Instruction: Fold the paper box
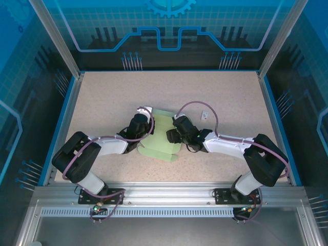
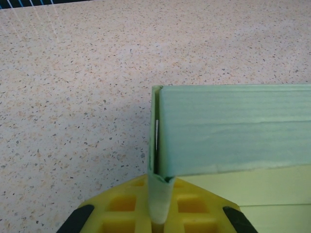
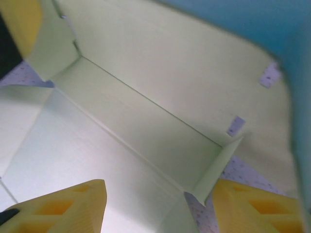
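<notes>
left claw (image 1: 145,111) was clamped on an upright side wall of the paper box (image 1: 161,141), with the mint board pinched between its yellow fingers (image 2: 121,208). right claw (image 1: 173,135) was spread wide over the box's inner floor, and a short end flap stood between its fingers. speckled table (image 1: 102,97) lay under both claws. the box sat between them, part-folded, its long axis running from the arm bases toward the far edge, slightly slanted. a small white tag (image 1: 204,116) lay just beyond the right claw.
</notes>
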Robot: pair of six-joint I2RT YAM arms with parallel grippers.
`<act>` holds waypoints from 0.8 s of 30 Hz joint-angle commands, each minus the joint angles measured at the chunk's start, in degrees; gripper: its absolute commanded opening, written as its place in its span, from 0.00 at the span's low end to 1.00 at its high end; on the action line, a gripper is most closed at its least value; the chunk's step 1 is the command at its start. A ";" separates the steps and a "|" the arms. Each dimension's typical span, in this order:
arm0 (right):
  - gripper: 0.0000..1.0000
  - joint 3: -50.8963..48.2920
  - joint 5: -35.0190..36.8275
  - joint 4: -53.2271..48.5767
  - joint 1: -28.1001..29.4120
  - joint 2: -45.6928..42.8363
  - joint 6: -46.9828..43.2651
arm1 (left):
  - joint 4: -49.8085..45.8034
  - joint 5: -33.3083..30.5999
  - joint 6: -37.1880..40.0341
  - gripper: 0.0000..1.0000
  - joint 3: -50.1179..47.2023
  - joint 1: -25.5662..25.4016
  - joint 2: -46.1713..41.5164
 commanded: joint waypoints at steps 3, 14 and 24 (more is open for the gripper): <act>0.59 -0.47 -3.92 5.38 0.49 0.25 -3.08 | 0.20 0.67 -1.68 0.00 1.30 -0.46 -0.83; 0.60 -0.11 -9.83 0.82 -1.93 -2.50 -10.35 | -1.04 0.30 -1.95 0.00 1.34 -0.23 -1.51; 0.61 2.43 -12.62 -18.11 -4.91 -16.49 -21.88 | -4.25 0.34 -3.60 0.00 2.04 2.01 -2.48</act>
